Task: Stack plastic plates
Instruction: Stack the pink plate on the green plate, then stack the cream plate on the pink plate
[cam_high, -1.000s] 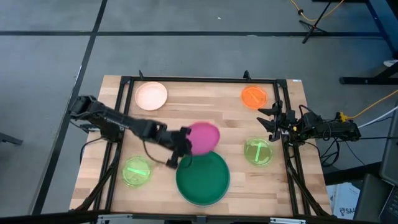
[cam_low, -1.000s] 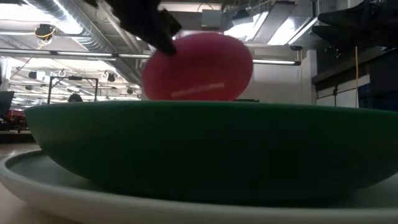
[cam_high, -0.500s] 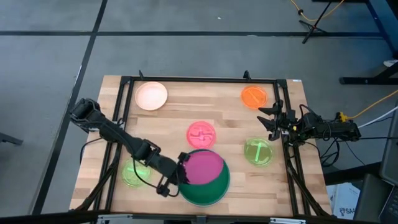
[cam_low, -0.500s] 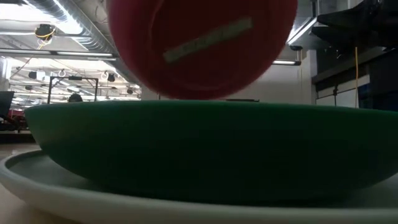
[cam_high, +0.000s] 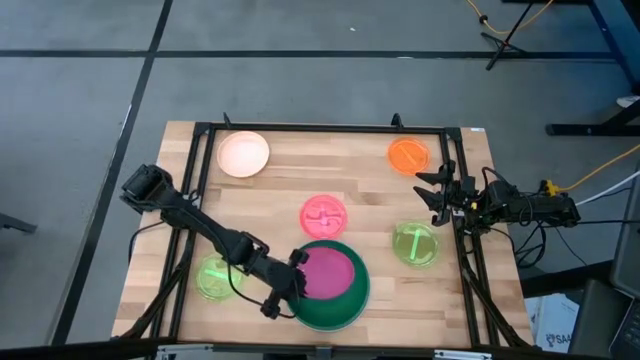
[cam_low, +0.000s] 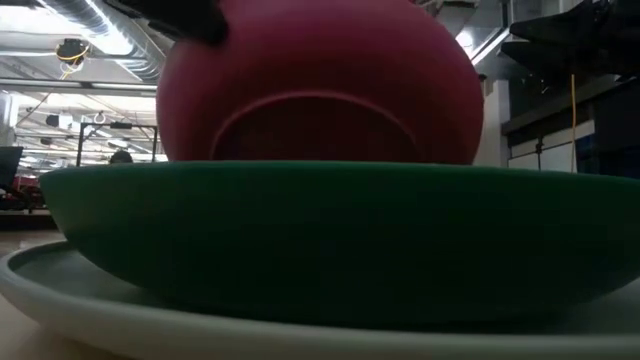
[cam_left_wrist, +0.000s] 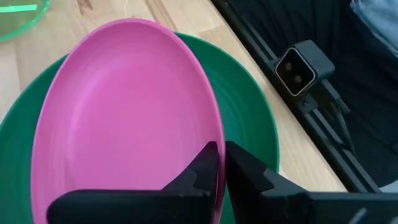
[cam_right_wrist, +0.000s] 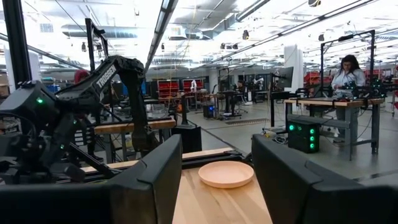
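My left gripper (cam_high: 296, 284) is shut on a magenta plate (cam_high: 329, 272) and holds it tilted over the dark green plate (cam_high: 352, 303) near the table's near edge. The green plate rests in a large light blue plate, whose pale rim (cam_low: 90, 297) shows under it in the low view. The magenta plate (cam_low: 320, 90) rises behind the green plate's rim (cam_low: 320, 230) there. Whether its lower edge touches the green plate is hidden. My right gripper (cam_high: 438, 195) waits open at the table's right edge. My left gripper pinches the magenta plate's rim (cam_left_wrist: 219, 134) between its two fingers, one finger (cam_left_wrist: 202, 171) on the hollow upper face and the other (cam_left_wrist: 252, 174) on the underside. The fingers come slanting down from the table's left. The plate is tilted, its held side higher, over the green plate (cam_left_wrist: 249, 106).
A pink plate (cam_high: 323, 213) lies at mid-table, a peach plate (cam_high: 243, 153) far left, an orange plate (cam_high: 408, 154) far right. Lime green plates lie near left (cam_high: 217, 277) and at right (cam_high: 414, 243). A black frame rail (cam_high: 320, 128) borders the table.
My left gripper has carried the magenta plate from over the pink plate toward the near edge, then lowered it over the green plate. The pink plate is uncovered. The magenta plate has turned so its hollow faces up.
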